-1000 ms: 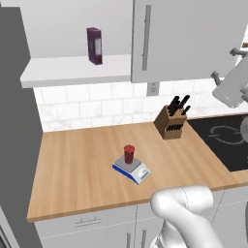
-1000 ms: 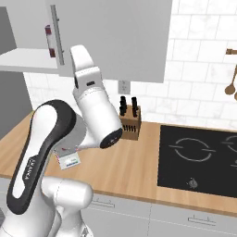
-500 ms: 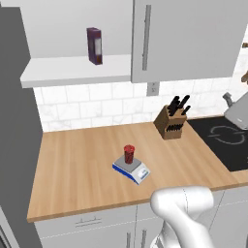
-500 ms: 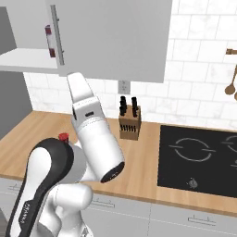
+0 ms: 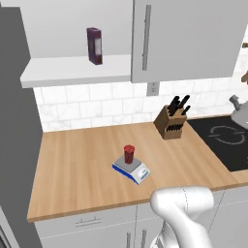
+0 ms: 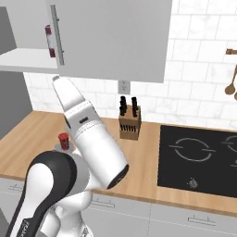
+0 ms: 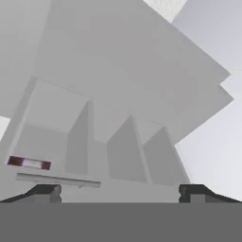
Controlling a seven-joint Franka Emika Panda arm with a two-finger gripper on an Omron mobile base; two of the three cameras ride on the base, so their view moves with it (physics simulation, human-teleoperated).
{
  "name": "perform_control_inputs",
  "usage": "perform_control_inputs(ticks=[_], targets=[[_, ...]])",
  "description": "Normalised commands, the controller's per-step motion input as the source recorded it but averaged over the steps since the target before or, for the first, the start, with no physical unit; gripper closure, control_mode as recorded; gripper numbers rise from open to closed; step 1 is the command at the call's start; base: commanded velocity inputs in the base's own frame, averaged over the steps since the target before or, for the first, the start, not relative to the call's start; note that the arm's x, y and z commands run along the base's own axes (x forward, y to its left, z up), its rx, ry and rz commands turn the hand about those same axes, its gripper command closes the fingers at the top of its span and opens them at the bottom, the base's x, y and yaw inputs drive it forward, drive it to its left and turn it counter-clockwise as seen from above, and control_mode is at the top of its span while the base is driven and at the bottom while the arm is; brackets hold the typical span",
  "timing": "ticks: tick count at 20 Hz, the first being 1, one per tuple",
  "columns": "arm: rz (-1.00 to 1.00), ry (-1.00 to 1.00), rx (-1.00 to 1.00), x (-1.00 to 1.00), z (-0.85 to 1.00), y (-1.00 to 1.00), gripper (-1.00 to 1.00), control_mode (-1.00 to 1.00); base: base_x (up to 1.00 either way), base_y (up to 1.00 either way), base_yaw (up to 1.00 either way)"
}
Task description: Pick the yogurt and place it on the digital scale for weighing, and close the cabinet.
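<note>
The yogurt, a small dark red cup, stands upright on the digital scale in the middle of the wooden counter. It also peeks out left of my forearm as the yogurt. The cabinet above has its right door shut, with a vertical bar handle. Its left half stands open and shows the white shelf. My gripper is open with nothing between its fingertips. It looks up at the cabinet from below.
A dark purple carton stands on the open shelf. A knife block sits at the back of the counter, left of the black cooktop. A tall grey panel bounds the counter on the left. Wooden utensils hang on the right wall.
My arm has swung. Its forearm now lies lower and further left in the right base view. The yogurt has stayed on the scale, and the gripper has stayed open.
</note>
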Motion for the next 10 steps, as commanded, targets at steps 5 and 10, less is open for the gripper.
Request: perform_control_inputs(ticks=[5, 10], targets=[[-0.05, -0.07, 0.0, 0.17, -0.58, 1.0, -1.0, -1.0, 0.0, 0.0, 0.0], [-0.09, -0.05, 0.0, 0.03, -0.5, 1.0, -1.0, -1.0, 0.0, 0.0, 0.0]])
